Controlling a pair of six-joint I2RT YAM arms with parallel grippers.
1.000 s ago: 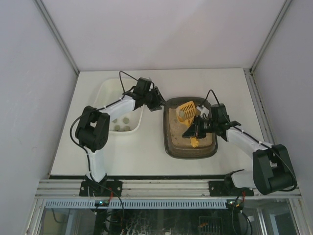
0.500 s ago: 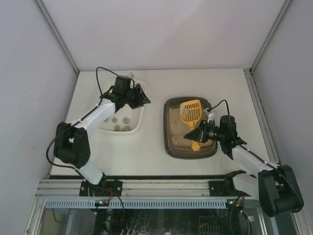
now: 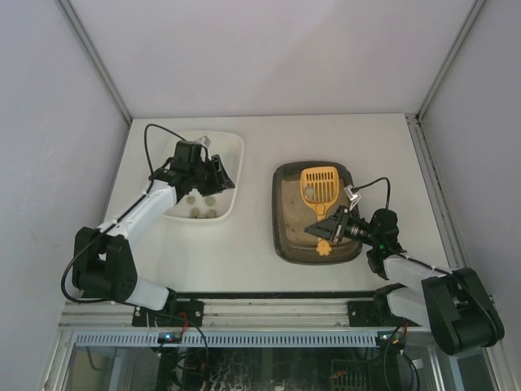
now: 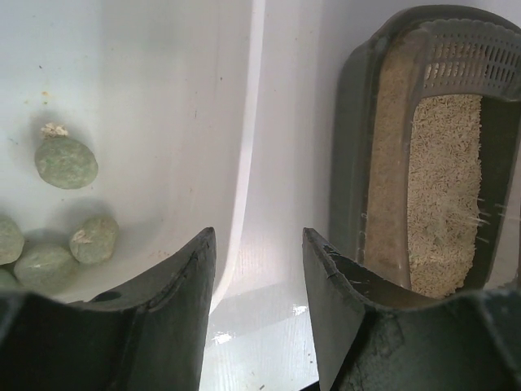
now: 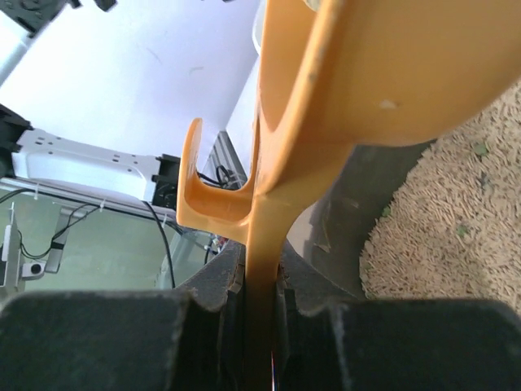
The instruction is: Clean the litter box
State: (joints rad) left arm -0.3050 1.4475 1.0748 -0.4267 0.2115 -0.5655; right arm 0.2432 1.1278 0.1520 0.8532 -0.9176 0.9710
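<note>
The white tabletop (image 3: 244,252) carries two trays side by side and apart, probably so that waste can go from one straight across to the other. The dark brown-olive rectangular plastic litter box (image 3: 277,213), with tan sandy litter inside, sits right of centre in front of the right arm. The white rectangular plastic tray (image 3: 237,147) lies to its left and apparently serves as the dump bin. A yellow slotted plastic scoop (image 3: 318,186) reaches over the litter box, its head above the far half and its handle running almost straight back toward the middle of the near edge, a pose suited to raking or sifting. Whether the head touches the litter is not clear. The right gripper (image 3: 329,230) is clamped tight on the thin edge of the scoop's handle. The left gripper (image 3: 216,174) hangs over the white tray's near right part with its jaws partly apart, grasping nothing and touching nothing, likely waiting out of the way. Several small round grey-green clumps (image 3: 201,213) rest on the white tray's floor.
</note>
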